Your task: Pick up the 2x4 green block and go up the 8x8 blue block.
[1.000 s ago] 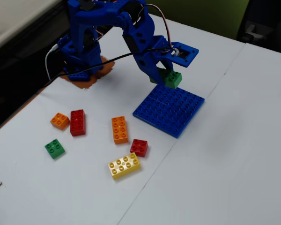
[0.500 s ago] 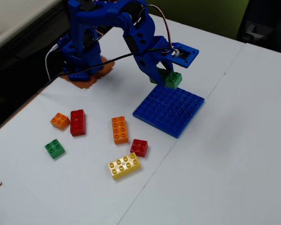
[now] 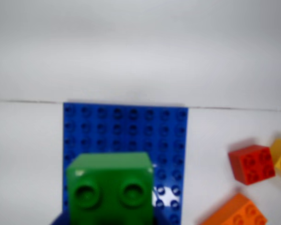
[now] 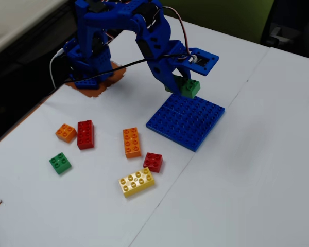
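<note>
Yellow brick (image 4: 136,181): nearest the fixed camera, eight studs, flat on the white table (image 4: 247,170), well apart from the fingers.
Small green brick (image 4: 59,163): four studs, far out to the left in the fixed view, well apart from the fingers.
Red square brick (image 4: 153,161): just above the yellow one in the fixed view; the wrist view shows it (image 3: 251,163) off to the right of the fingers.
Orange oblong brick (image 4: 131,142): just left of the red square brick; a corner of it (image 3: 234,213) enters the wrist view at the lower right.
Red oblong brick (image 4: 85,134) and small orange brick (image 4: 66,133): side by side, further left, away from the fingers.
8x8 blue block (image 4: 186,120): flat on the table, directly below and ahead of the fingers; in the wrist view (image 3: 126,136) its studs stretch away beyond the held brick.
Gripper (image 4: 181,85): fingers closed on the 2x4 green block.
2x4 green block (image 4: 188,88): clamped between the fingers, raised over the near-arm edge of the baseplate; whether it touches the plate cannot be told. Wrist view shows its end face with two studs (image 3: 110,188).
Arm (image 4: 144,36): blue, behind the fingers, base (image 4: 87,64) at the table's far left edge.
</note>
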